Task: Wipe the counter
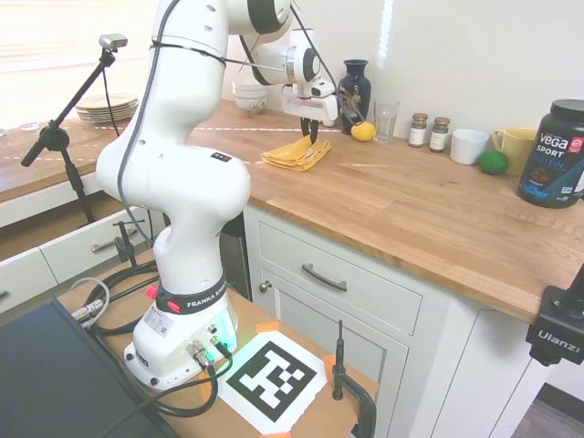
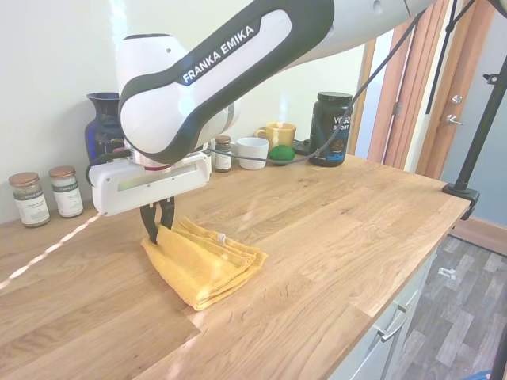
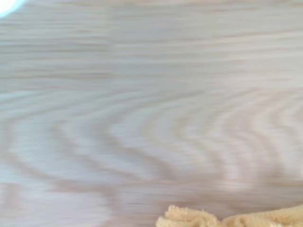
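Here the gripper stands pinched on the back edge of the folded yellow cloth, which lies flat on the counter, its bulk trailing toward four o'clock in the second exterior view over open wood.

First exterior view: cam set high, near the robot base, looking down and along the bench toward the back wall; arm enters from picture left, wide shot. Second exterior view: cam low, close over the bench from the opposite side, facing the wall and a doorway at right; arm enters from upper right. Both ext. views share the yellow cloth, the hand, blue vase, spice jars and black tub. Wrist view: v. close, looking down, blurred; wood grain fills it, with cloth edge at the bottom.
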Controlling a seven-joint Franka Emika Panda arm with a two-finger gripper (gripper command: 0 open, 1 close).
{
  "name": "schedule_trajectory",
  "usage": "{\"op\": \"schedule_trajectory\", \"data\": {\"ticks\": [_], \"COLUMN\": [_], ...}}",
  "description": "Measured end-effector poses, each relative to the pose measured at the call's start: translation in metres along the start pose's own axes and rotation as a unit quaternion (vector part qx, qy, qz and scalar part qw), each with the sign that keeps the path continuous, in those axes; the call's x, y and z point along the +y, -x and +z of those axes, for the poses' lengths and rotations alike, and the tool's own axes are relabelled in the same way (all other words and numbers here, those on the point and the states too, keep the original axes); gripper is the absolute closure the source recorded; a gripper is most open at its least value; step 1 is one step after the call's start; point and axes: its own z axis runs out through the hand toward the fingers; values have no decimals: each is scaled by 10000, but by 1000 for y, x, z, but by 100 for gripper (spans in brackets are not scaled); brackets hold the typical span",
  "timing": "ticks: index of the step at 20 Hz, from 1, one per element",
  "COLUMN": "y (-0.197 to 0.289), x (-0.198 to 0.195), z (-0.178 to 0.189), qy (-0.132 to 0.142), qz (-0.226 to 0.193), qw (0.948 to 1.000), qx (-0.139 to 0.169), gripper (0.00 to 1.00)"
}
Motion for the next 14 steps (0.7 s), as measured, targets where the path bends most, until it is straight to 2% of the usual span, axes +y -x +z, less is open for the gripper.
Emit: {"op": "schedule_trajectory", "data": {"ticks": [1, 2, 14], "y": [3, 5, 10], "x": [-3, -5, -9], "z": [0, 0, 0], "qy": [0, 8, 27], "qz": [-1, 17, 62], "qw": [10000, 10000, 10000], "qx": [4, 1, -25], "gripper": [100, 0, 0]}}
